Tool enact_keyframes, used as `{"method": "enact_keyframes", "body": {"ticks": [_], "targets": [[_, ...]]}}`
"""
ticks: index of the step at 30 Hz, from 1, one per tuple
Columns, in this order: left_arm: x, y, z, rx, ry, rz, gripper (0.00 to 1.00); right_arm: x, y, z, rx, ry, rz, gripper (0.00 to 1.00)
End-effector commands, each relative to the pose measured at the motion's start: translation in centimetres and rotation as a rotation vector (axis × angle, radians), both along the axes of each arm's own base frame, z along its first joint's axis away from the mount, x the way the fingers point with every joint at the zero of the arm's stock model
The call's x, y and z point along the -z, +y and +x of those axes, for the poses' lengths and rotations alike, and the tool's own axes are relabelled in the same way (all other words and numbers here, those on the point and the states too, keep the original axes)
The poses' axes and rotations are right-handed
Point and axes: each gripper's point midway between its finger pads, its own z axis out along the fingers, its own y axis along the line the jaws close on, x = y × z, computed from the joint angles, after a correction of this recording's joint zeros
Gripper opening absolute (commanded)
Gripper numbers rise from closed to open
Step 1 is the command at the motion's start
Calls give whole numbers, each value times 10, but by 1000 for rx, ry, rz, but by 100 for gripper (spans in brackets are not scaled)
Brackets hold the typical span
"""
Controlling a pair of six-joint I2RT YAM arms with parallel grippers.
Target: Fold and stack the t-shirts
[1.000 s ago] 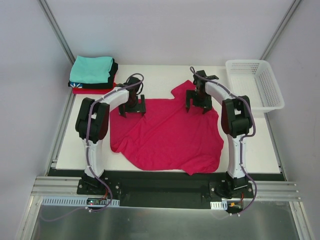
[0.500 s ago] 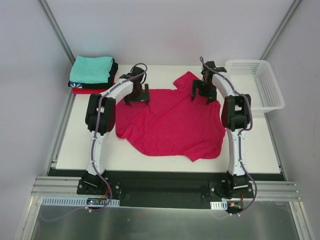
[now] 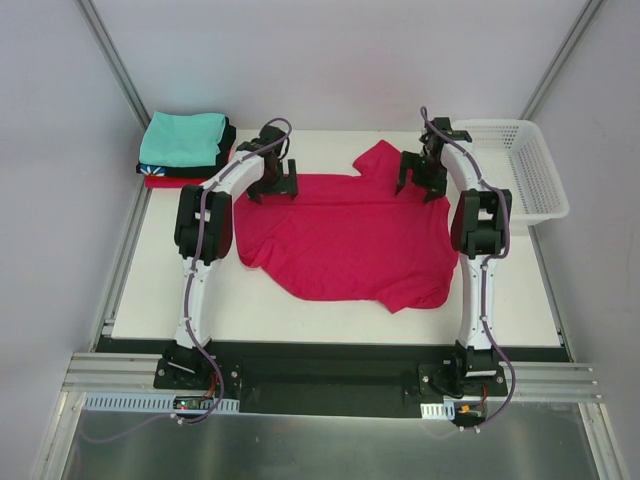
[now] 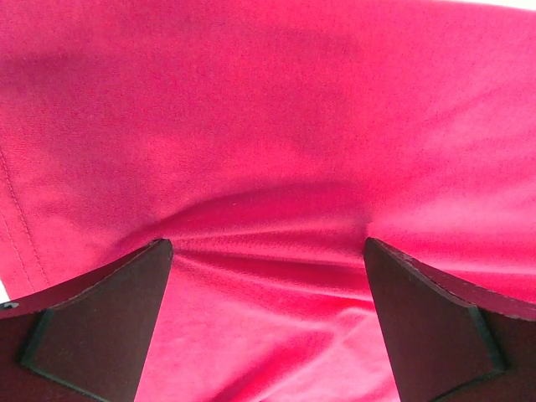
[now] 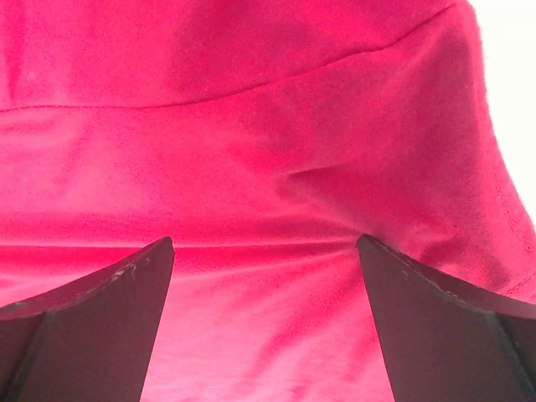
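A crimson-pink t-shirt (image 3: 345, 235) lies spread over the middle of the white table (image 3: 520, 290), one sleeve poking out at its far edge. My left gripper (image 3: 272, 187) stands on the shirt's far left part, jaws wide open. In the left wrist view the left gripper (image 4: 266, 247) has its fingertips (image 4: 100, 318) pressed into the cloth (image 4: 268, 126), which wrinkles between them. My right gripper (image 3: 421, 183) is open on the far right part. Pink cloth (image 5: 251, 126) also bunches between the tips of the right gripper (image 5: 265, 243). Nothing is pinched.
A stack of folded t-shirts (image 3: 185, 140) sits at the far left corner, teal on top, then black, then red (image 3: 175, 182). A white mesh basket (image 3: 510, 165) stands at the far right, close to the right arm's wrist. Grey walls enclose the table.
Both grippers have moved away from the bases toward the far edge, still open. The pink shirt has slid with them and lies flatter and wider.
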Motion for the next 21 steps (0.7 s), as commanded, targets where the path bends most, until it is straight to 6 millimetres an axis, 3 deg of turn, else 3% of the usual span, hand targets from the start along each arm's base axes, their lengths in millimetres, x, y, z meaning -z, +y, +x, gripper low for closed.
{"method": "enact_keyframes", "body": {"ticks": [1, 8, 9, 13, 14, 16, 17, 19, 21], "targets": [[-8, 3, -2, 14, 14, -14, 99, -18, 9, 1, -44, -31, 8, 96], [-29, 1, -16, 13, 0, -34, 99, -47, 36, -21, -107, -48, -3, 96], [-42, 0, -17, 16, -24, -38, 99, -51, 43, -25, -120, -53, -8, 96], [-57, -4, -37, 30, -28, -45, 99, -65, 54, -44, -147, -60, -32, 96], [-69, -5, -41, 33, -46, -49, 99, -66, 54, -54, -151, -46, -34, 96], [-65, -4, -59, 29, -20, -42, 99, -66, 54, -65, -156, -33, -41, 96], [-75, -4, -65, 26, -36, -48, 99, -66, 53, -69, -158, -31, -49, 96], [-70, -1, -80, 20, -13, -38, 99, -65, 49, -83, -162, -20, -70, 96], [-80, -2, -90, 28, -27, -44, 99, -67, 47, -95, -170, -15, -84, 96]]}}
